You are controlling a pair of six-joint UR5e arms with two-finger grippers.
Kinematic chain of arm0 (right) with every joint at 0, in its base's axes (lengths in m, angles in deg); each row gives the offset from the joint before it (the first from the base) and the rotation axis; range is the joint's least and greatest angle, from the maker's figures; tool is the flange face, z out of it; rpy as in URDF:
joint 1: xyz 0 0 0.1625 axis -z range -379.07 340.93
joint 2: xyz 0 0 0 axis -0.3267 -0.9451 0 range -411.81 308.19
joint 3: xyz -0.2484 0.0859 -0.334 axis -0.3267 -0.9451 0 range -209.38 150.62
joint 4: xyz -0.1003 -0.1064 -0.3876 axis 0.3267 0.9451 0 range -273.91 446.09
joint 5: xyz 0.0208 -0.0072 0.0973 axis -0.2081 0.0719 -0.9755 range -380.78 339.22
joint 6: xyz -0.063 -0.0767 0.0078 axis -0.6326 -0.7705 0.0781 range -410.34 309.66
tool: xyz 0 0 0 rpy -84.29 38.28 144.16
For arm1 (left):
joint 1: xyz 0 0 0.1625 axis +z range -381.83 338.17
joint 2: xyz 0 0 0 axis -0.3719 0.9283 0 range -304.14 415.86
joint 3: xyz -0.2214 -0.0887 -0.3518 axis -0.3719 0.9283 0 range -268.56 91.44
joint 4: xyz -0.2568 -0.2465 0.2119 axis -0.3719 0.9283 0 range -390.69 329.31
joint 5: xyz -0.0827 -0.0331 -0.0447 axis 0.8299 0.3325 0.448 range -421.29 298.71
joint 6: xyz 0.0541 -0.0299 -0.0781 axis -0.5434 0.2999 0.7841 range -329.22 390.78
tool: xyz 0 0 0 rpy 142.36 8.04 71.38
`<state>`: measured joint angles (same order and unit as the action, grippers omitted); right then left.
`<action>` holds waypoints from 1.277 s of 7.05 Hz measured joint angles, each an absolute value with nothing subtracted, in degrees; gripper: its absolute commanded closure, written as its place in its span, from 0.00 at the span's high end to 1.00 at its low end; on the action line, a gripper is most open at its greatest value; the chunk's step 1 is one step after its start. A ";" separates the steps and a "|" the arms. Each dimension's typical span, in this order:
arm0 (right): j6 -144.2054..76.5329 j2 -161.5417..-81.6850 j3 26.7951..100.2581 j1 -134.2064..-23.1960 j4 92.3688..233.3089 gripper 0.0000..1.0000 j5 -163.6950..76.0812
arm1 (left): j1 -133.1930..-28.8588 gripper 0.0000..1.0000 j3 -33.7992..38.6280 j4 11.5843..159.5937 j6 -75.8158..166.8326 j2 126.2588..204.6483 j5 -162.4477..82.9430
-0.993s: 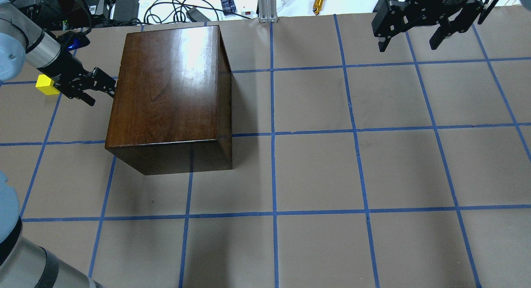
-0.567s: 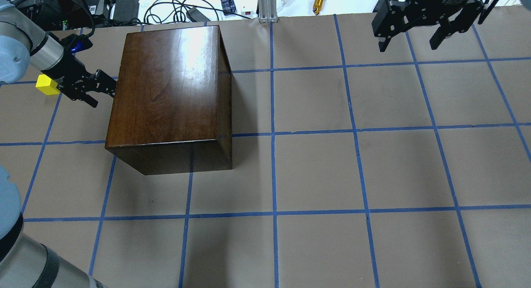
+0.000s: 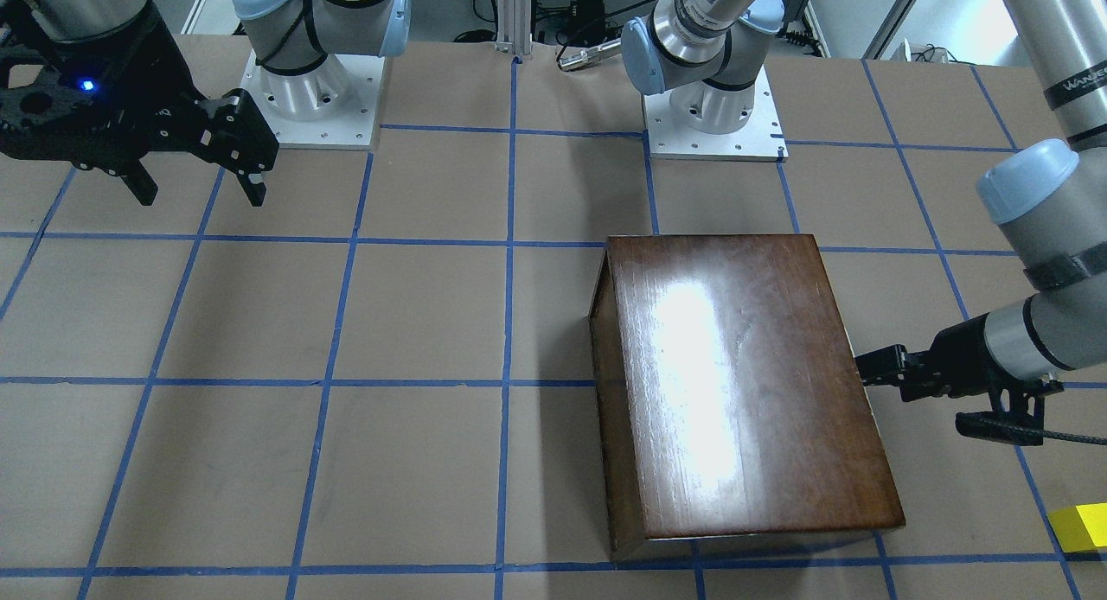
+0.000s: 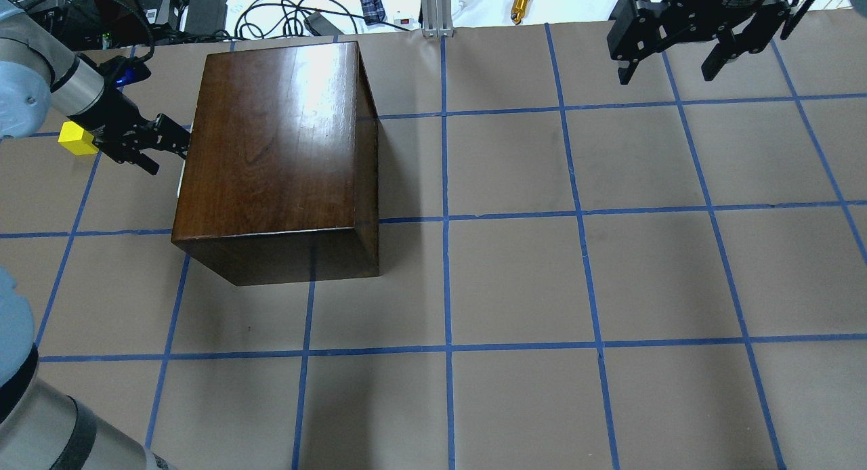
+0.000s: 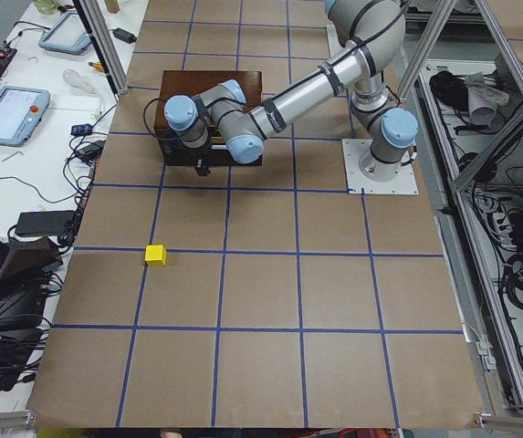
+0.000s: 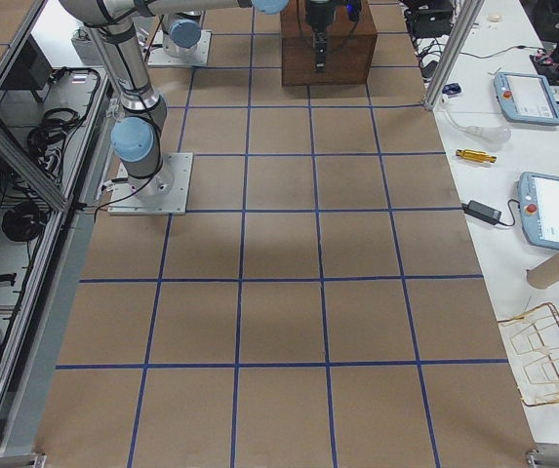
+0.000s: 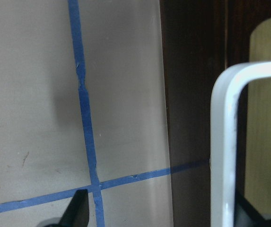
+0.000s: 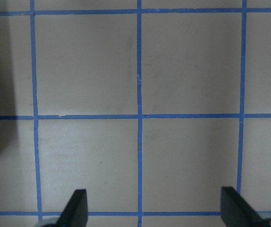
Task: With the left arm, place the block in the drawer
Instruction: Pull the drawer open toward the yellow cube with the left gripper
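Left gripper: at the left face of the wooden box, fingers apart. They straddle the metal pull of the drawer. The pull's long axis runs upright in the wrist view, close to the right-hand finger, and nothing is clamped. Drawer: shut or barely ajar; opening it likely means drawing leftward. Block: on the table at the overhead view's left edge, behind the left wrist. Right gripper: upper right, fingers spread, empty, well apart.
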<state>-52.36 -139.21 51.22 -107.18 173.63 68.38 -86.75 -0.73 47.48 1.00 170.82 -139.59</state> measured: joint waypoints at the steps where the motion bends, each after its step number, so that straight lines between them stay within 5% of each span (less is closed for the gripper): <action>1: -52.36 -139.19 51.21 -107.18 173.63 1.00 68.36 | -86.69 1.00 -0.74 46.65 0.92 170.79 -139.77; 9: -52.36 -139.22 51.22 -107.21 173.63 1.00 68.36 | -80.08 1.00 -1.11 46.07 0.39 170.66 -139.82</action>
